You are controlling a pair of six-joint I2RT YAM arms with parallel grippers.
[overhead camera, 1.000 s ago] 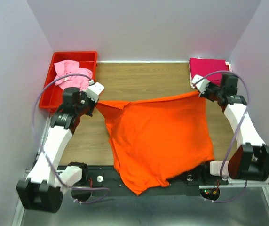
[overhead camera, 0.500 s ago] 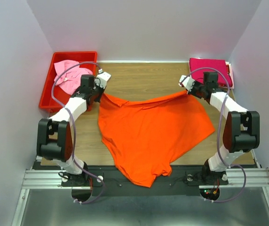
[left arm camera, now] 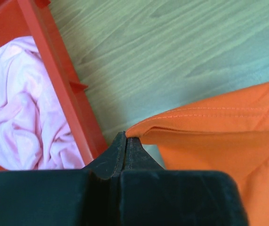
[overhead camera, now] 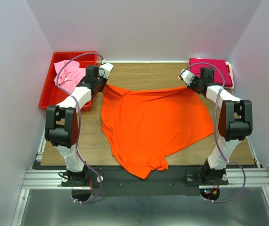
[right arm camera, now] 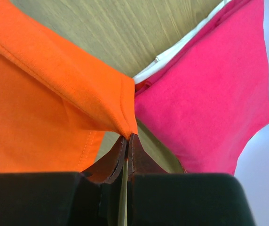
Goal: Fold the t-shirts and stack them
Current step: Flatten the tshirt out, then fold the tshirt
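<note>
Since the earlier frame both arms have reached out toward the back of the tabletop (overhead camera: 144,75) and dragged the orange t-shirt (overhead camera: 153,122) with them. Its upper edge now runs level with the middle of the red bin (overhead camera: 47,94), and less of the hem hangs off the near edge than before.

Your left claw (left arm camera: 125,139) is pinched tight on one upper corner of the orange t-shirt, just beside the bin's right wall. The cloth's stitched edge is folded over right at the tips.

Your right claw (right arm camera: 127,139) is also clamped, on the opposite upper corner, well to the right of the bin across the tabletop. The seam is bunched between the tips.

The upper edge is stretched between the two claws with a slight sag. The rest of the shirt lies spread on the tabletop to the right of the bin, with wrinkles along its left side and a lower corner drooping over the near edge.

The pink t-shirt (overhead camera: 68,73) is crumpled inside the bin.

The magenta t-shirt (right arm camera: 205,94) lies flat in the back corner farthest to the right of the bin, just beside your right claw. I can't tell if they touch.
</note>
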